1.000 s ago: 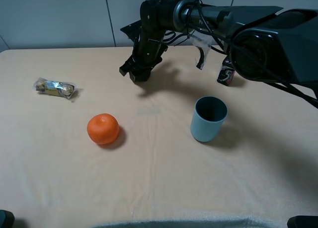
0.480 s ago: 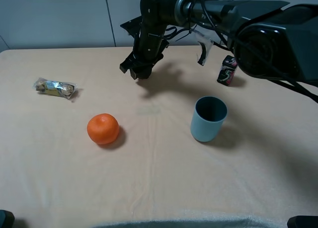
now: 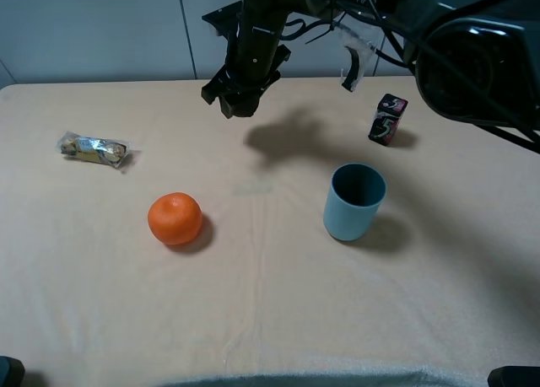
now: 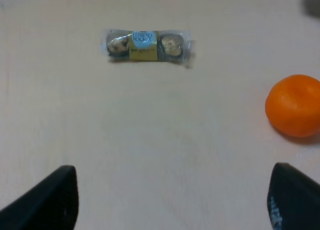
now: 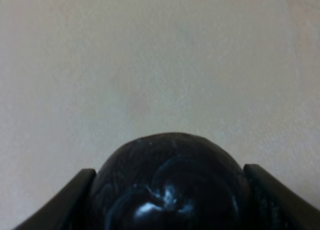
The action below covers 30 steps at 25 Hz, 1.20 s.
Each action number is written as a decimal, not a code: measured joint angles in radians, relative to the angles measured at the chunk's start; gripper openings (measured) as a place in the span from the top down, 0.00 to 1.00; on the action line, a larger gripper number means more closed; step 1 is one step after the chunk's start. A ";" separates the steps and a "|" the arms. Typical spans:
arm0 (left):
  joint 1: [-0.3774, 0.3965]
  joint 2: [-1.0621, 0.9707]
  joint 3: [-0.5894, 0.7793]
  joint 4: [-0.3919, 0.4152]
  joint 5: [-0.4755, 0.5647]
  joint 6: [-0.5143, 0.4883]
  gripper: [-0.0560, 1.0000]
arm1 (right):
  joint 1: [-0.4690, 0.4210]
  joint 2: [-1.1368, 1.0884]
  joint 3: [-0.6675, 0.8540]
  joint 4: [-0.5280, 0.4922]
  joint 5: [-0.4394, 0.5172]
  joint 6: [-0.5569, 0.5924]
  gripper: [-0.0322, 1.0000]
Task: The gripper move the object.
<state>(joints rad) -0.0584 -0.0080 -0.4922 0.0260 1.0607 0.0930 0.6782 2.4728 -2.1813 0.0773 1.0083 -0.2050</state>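
The object, a small glossy black ball (image 5: 170,185), fills the lower part of the right wrist view, clamped between the two black fingers (image 5: 67,202). My right gripper (image 3: 237,103) hangs above the far middle of the beige table, shut on the ball, and its shadow falls on the cloth to its right. In the exterior high view the ball itself cannot be told apart from the dark claw. My left gripper (image 4: 170,202) shows only in the left wrist view, open, with its fingers wide apart over bare cloth and nothing between them.
An orange (image 3: 175,218) lies left of the table's centre and a wrapped chocolate packet (image 3: 94,149) at the far left. A blue-grey cup (image 3: 354,201) stands right of centre. A black box with a pink-white pattern (image 3: 386,119) stands behind the cup.
My right gripper has risen and drifted toward the back of the table with the ball held; its shadow has slid to the right. Nothing else has moved.
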 joint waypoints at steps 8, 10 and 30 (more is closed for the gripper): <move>0.000 0.000 0.000 0.000 0.000 0.000 0.21 | 0.000 -0.026 -0.077 0.002 0.106 0.010 0.54; 0.000 0.000 0.000 0.000 0.000 0.000 0.21 | -0.004 -0.035 -0.077 0.003 0.126 0.010 0.54; 0.000 0.000 0.000 0.000 0.000 0.000 0.21 | -0.196 -0.194 -0.014 0.007 0.201 0.010 0.54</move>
<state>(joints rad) -0.0584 -0.0080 -0.4922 0.0260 1.0607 0.0930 0.4821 2.2788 -2.1949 0.0844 1.2091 -0.1945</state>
